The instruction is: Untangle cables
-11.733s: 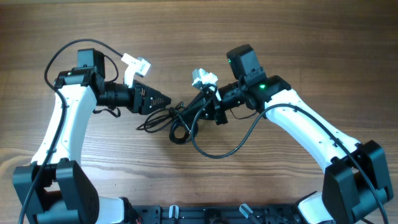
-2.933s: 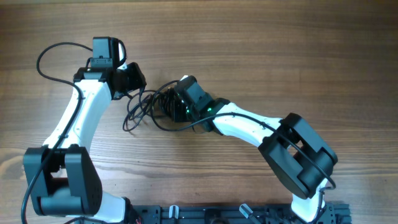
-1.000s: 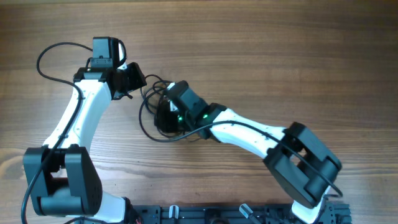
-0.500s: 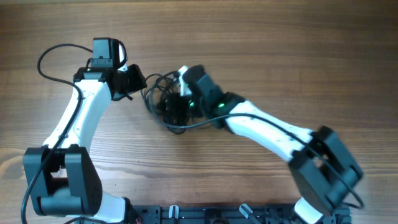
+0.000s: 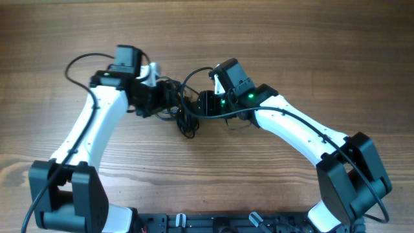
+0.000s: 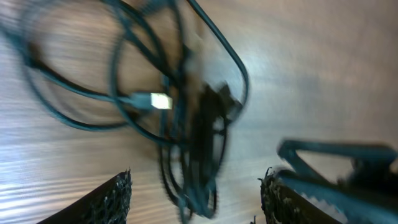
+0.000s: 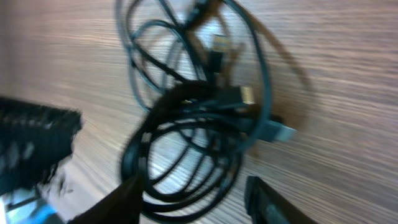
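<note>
Wooden tabletop (image 5: 310,39), brown and grained, carries everything. About midway between its left and right edges, somewhat toward the far edge, the cables (image 5: 185,116) lie in one dark knot. Several thin black cords loop over one another. The clump is longer from far edge to near edge than from side to side, and one small loop trails toward the near edge. The left wrist view shows a pale metal plug (image 6: 160,100) in among the loops. The right wrist view shows another plug end (image 7: 283,132) poking out at the side of the coil. Both views are blurred, so which cord passes over which cannot be told.

The left gripper (image 6: 198,183) faces the knot from the left-edge side and the right gripper (image 7: 194,186) from the right-edge side. The clump sits between the two, and each is about equally close.

The left jaws stand apart. A dark bunch of strands runs down into the gap and touches neither finger as far as I can see, so this gripper is released with nothing pinched. The right jaws also stand apart. The coil's lower loops dip into the gap and come up against one finger, but no clamp shows, so I read it as released too.

By my reading the knot is not yet undone. The next move turns on the grippers being opposed across the clump's short axis. Each would need to close on a different cord and draw away toward its own edge. The risk is that both take the same strand and pull the tangle tighter.
</note>
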`<state>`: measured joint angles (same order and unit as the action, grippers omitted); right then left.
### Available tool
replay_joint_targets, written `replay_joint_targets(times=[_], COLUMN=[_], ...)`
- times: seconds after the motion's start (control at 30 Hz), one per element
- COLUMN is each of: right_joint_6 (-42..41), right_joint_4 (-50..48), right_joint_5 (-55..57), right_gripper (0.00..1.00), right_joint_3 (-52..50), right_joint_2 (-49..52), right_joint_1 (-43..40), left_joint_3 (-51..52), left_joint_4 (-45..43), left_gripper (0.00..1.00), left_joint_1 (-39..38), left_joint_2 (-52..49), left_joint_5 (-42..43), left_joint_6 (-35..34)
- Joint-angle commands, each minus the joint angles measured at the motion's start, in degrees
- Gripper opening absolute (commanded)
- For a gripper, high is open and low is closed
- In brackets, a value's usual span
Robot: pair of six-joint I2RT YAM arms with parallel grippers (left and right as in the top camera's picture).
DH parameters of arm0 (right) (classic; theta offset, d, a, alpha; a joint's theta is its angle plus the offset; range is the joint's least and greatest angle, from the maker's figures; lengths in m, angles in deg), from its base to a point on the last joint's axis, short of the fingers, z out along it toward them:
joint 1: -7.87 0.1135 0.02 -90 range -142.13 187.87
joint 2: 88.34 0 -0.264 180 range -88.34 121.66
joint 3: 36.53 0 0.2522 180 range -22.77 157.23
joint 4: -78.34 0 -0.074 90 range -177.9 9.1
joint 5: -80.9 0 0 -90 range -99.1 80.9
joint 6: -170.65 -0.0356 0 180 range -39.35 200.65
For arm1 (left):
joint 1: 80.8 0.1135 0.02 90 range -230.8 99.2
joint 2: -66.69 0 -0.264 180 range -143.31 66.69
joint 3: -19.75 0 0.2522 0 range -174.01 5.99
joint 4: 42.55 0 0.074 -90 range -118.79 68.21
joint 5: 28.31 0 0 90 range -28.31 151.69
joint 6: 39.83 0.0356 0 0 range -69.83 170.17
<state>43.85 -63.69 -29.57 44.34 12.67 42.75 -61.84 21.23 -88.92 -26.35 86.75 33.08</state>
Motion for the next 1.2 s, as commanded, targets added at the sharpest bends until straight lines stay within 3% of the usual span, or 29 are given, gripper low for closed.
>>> replay_joint_targets(times=[0.0,0.17,0.67,0.83,1.17], right_joint_6=[-1.4,-2.4,-8.6,-9.0,-12.9], right_joint_4=[3.2,3.9,-0.8,-4.3,-5.4], right_joint_5=[8.1,9.5,4.4,-1.4,0.9], right_gripper=[0.49,0.49,0.5,0.5,0.47], right_joint_3=[0.3,-0.1,-0.1,-0.1,-0.1], right_joint_2=[-0.1,0.5,6.5,8.6,9.5], right_joint_1=[-0.2,-0.2,-0.2,0.6,2.3], left_joint_3=[-0.4,1.7,8.7,8.7,8.7], left_joint_4=[1.0,0.6,-6.8,-7.3,-7.9], left_gripper=[0.68,0.68,0.67,0.43,0.18], left_joint_1=[-4.3,-6.2,-6.1,-6.1,-6.1], left_joint_2=[0.2,-0.5,-4.2,-4.3,-4.3], left_joint_5=[-2.9,-10.1,-11.3,-11.8,-13.8], left_joint_6=[-3.9,-7.6,-7.3,-7.1,-7.1])
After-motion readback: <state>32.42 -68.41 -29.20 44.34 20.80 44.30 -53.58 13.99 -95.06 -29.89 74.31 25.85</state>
